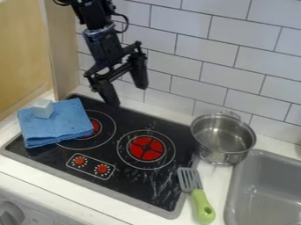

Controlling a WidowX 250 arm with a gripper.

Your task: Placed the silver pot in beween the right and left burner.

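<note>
High over the back left of the stove, my gripper (128,93) hangs open with nothing between its fingers. The silver pot (223,137) stands upright to the right of the cooktop, on the counter by the tiled wall, well to the right of and below the gripper. The right burner (146,148) is uncovered. A folded blue cloth partly covers the left burner (101,132).
The blue cloth (57,124) lies on the stove's left side with a white block (43,108) on top. A green-handled spatula (202,205) lies by the cooktop's right edge. The grey sink (264,193) is at the lower right, the tiled wall (235,70) behind.
</note>
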